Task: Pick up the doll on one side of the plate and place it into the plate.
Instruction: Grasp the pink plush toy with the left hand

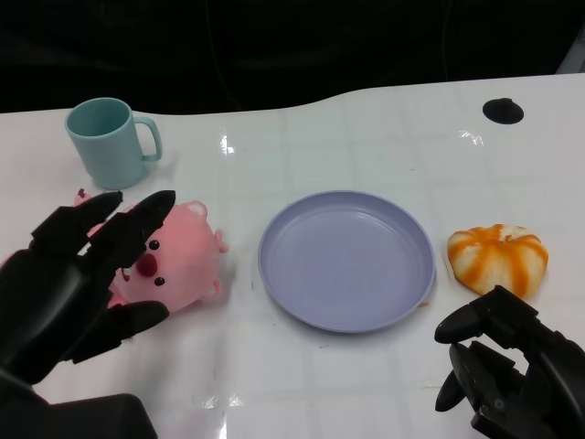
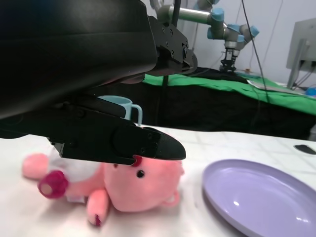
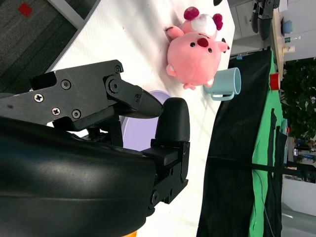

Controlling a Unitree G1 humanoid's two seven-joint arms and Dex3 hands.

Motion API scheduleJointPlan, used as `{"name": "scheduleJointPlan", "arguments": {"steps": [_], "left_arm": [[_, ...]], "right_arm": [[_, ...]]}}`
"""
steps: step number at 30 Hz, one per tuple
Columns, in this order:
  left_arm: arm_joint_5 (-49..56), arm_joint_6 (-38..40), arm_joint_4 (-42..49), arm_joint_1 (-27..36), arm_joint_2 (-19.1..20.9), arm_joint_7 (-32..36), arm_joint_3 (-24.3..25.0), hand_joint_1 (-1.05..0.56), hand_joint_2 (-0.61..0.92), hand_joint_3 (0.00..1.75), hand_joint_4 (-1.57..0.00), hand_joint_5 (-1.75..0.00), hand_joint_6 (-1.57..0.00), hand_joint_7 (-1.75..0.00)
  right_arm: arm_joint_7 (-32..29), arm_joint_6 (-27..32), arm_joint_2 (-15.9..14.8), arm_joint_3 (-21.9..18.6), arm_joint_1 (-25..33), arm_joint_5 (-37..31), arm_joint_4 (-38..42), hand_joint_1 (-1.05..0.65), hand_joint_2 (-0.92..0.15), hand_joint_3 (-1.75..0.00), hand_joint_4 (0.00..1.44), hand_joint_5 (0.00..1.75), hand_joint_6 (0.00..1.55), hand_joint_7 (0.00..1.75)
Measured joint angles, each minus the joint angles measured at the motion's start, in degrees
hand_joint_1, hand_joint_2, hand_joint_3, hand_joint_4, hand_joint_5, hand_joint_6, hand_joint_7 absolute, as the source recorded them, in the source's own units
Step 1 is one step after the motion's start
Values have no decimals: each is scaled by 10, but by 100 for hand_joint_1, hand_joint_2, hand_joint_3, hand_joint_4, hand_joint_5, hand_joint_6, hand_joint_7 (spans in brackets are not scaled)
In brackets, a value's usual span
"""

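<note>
Head view: soft pink plush doll (image 1: pixel 174 261) lies on the white tabletop (image 1: pixel 366 146) left of the round lavender plastic plate (image 1: pixel 346 260), near a teal plastic mug (image 1: pixel 111 142). Left hand (image 1: pixel 78 279) spread over the doll, grasping nothing. Right hand (image 1: pixel 503 361) curled, empty, beside an orange-striped white bun toy (image 1: pixel 498 257).

Left wrist view: fingers (image 2: pixel 123 143) sit just above the doll's head; lower and wrap the body before lifting.

Right wrist view: nothing more to add. No readable writing.

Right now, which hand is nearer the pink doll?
Left. The left hand hovers open right over the pink doll; the right hand sits to the right of the plate, near the bun.
</note>
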Motion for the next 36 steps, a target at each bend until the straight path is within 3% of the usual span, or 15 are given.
{"name": "scheduleJointPlan", "arguments": {"steps": [17,36], "left_arm": [[102,122,7,-35,41,-20,-36,-73,89,0,-1,-29,-12,0],[102,171,151,-138,82,-47,-103,-73,88,0,-3,-28,-16,-1]], "right_arm": [[0,7,0,0,0,2,-2,-28,-92,-62,48,175,34,170],[-1,18,0,0,3,2,-5,-29,-92,-61,48,175,34,169]]}}
